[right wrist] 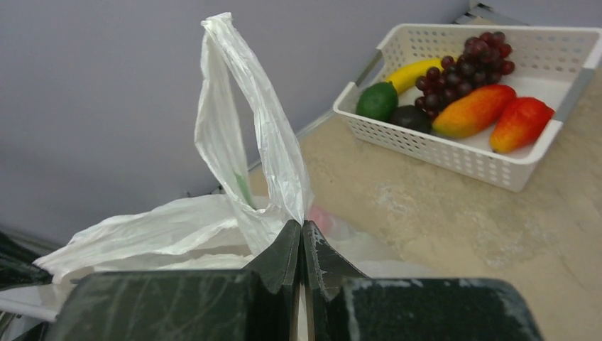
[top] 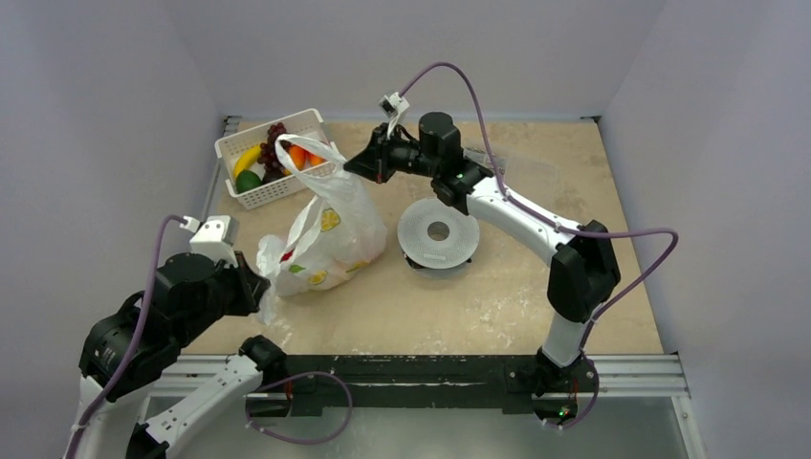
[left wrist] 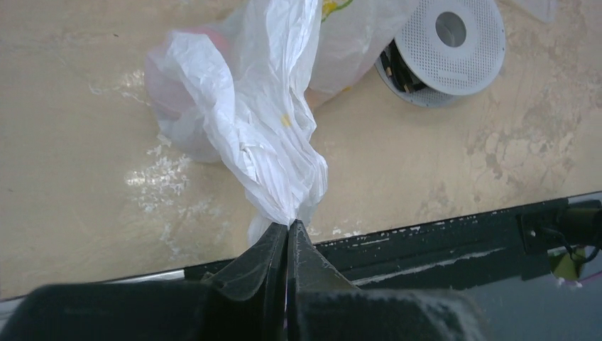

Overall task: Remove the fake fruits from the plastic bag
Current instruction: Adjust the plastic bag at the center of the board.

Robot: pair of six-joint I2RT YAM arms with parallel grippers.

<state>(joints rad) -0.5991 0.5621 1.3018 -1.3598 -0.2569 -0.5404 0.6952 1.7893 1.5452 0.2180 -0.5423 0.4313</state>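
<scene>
So, the thin, crinkly, translucent white plastic bag point(top: 335, 239) lies left of centre on the beige surface point(top: 536, 287), stretched between the two arms. The left tool point(left wrist: 289, 226) has its jaws pressed together on a twisted bunch of film at the bag's near-left end, close to the near edge of the surface. The right tool point(right wrist: 303, 226) is clamped just as tight, pinching the base of one handle loop point(right wrist: 241, 106) at the bag's far end, and that loop stands up above the fingers.

The fake fruits point(left wrist: 170, 85) I can see clearly are in the white basket. All I can really make out in the bag is a reddish lump showing through the film in the near-left part. There are yellow patches on the bag too, but I can't tell if those are fruit or print.

Just right of the bag is a round white perforated disc point(top: 459, 239) with a hole in the middle. At the far left is a white slotted plastic basket point(right wrist: 454, 153) holding a yellow banana point(right wrist: 415, 71), dark red grapes point(right wrist: 465, 64), a green fruit and two orange-red ones.
</scene>
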